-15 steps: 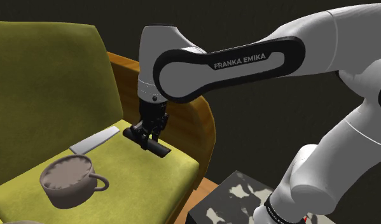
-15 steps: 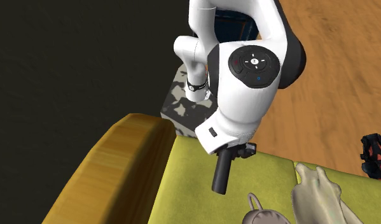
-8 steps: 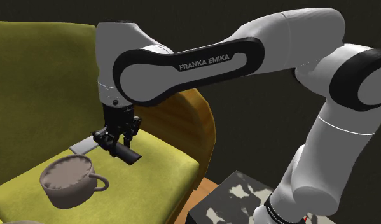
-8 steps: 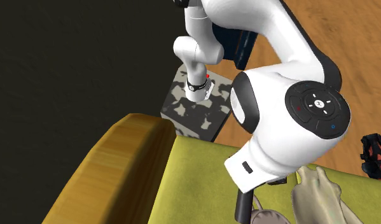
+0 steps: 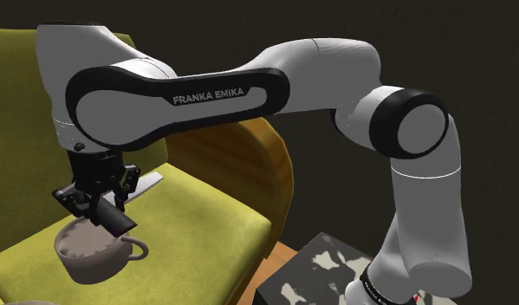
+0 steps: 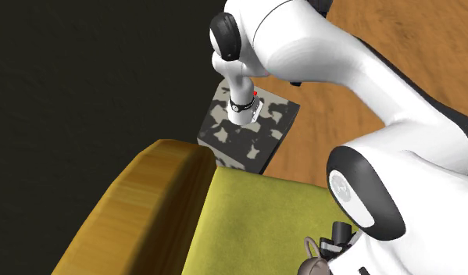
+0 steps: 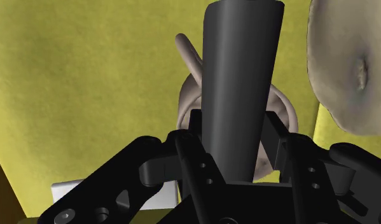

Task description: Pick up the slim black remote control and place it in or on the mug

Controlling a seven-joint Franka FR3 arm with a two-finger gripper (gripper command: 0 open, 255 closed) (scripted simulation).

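Looking down from the shoulder view, found the white Franka arm [image 5: 214,91] stretched across to that view's left, with its all-black two-finger gripper [image 5: 94,206] hanging low over the seat of a yellow-green upholstered sofa [image 5: 205,217]. Found the claw clenched on the slim black remote control [image 5: 120,223], held crosswise and tilted, the lower end toward the shoulder view's right. Confirmed the grasp in the wrist view: both fingers [image 7: 194,130] pressed against the flanks of the long dark bar, with no gap on either side.

Placed the remote directly above a grey-brown round mug with a loop handle [image 5: 84,253], standing upright on the seat cushion. Made out, in the wrist view, the mug's rim and handle peeking from behind the remote on both sides. Could not tell whether the remote's lower end touched the rim or hung just clear of it.

Noted a flat pale grey slab [image 5: 146,182] lying on the seat just beyond the gripper, and a lumpy beige cushion [image 7: 348,63] just beside the mug. Noted also the curved golden wooden armrest [image 5: 270,165] bordering the seat, the mottled black-and-white box stand [image 5: 322,264] beyond it, and a wooden plank floor [image 6: 435,39] under the stand in the second exterior view.
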